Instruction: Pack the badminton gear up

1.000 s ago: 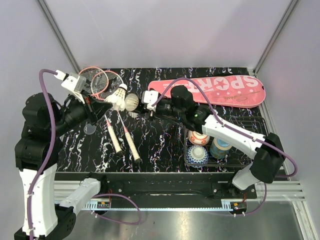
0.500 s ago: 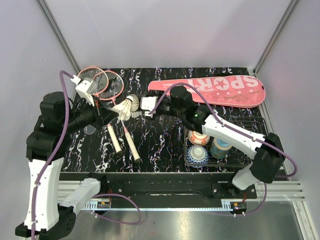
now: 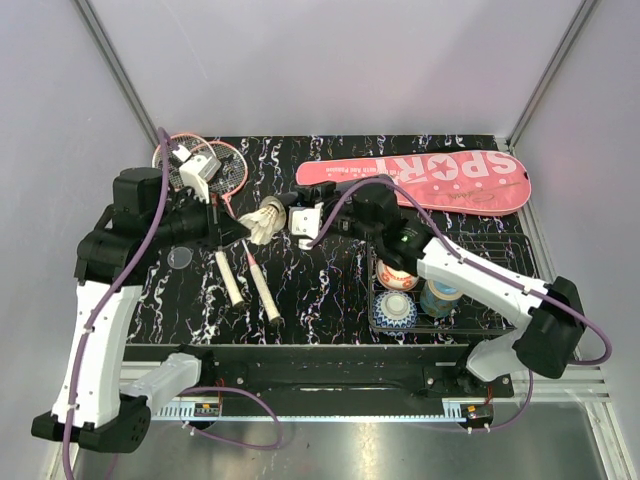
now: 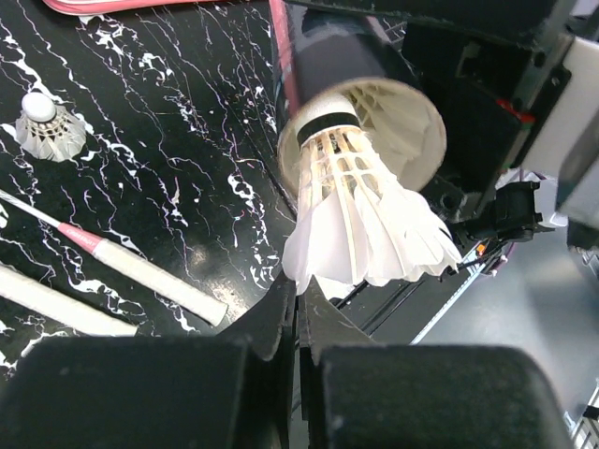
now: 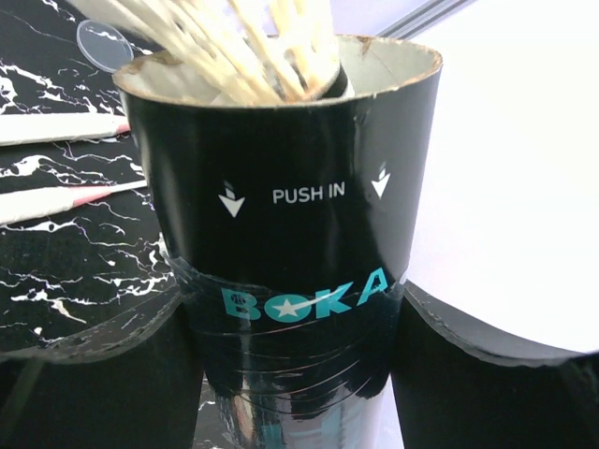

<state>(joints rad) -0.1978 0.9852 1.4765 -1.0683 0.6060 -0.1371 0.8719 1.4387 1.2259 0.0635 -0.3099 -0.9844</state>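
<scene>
My left gripper (image 3: 240,232) (image 4: 301,295) is shut on the feather edge of a white shuttlecock (image 3: 265,224) (image 4: 365,220). Its cork end sits at the open mouth of the long black tube (image 3: 300,215) (image 4: 412,122) (image 5: 290,215). My right gripper (image 3: 318,222) (image 5: 290,318) is shut on the tube, holding it above the table with the mouth facing left. Another shuttlecock (image 4: 42,126) stands on the table. Two pink rackets (image 3: 215,168) lie at the back left, their white handles (image 3: 232,282) pointing toward me. The pink SPORT cover (image 3: 420,180) lies at the back right.
A black wire basket (image 3: 500,245) at the right holds patterned bowls (image 3: 395,310) and a cup (image 3: 440,295). A small clear lid (image 3: 180,258) (image 5: 103,42) lies on the marbled black table left of the handles. White walls close in the back and sides.
My left arm has swung right and toward the middle, bringing the shuttlecock to the tube's mouth. The right gripper with the tube has shifted slightly right.
</scene>
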